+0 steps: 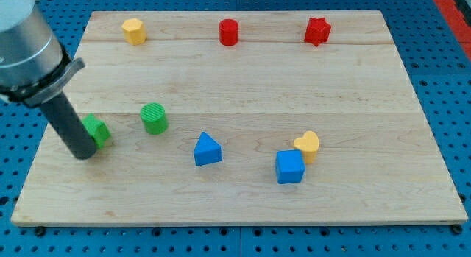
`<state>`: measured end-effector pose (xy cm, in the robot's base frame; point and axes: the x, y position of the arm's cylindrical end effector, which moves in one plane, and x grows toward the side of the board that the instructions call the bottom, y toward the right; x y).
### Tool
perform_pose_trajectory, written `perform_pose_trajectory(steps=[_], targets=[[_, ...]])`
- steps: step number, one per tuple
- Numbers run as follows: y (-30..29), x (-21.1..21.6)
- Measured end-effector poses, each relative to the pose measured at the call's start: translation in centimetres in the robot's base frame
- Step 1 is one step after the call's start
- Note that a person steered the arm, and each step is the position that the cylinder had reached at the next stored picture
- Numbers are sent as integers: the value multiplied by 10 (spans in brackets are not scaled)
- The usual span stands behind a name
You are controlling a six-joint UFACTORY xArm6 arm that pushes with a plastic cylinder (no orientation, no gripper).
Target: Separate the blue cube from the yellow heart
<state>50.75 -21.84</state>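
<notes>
The blue cube sits low on the board, right of centre. The yellow heart stands just above and to the right of it, touching or nearly touching its upper right corner. My tip rests on the board at the view's left, far from both. It is right next to a green block, just below and to the left of it.
A green cylinder and a blue triangular block lie between my tip and the cube. Along the view's top stand a yellow block, a red cylinder and a red star-like block. The wooden board ends at blue pegboard.
</notes>
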Motion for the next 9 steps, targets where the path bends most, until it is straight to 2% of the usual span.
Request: perform_pose_trajectory(steps=[1,2,5,9], targets=[[0,-35],[0,-45],[24,-20],[23,-20]])
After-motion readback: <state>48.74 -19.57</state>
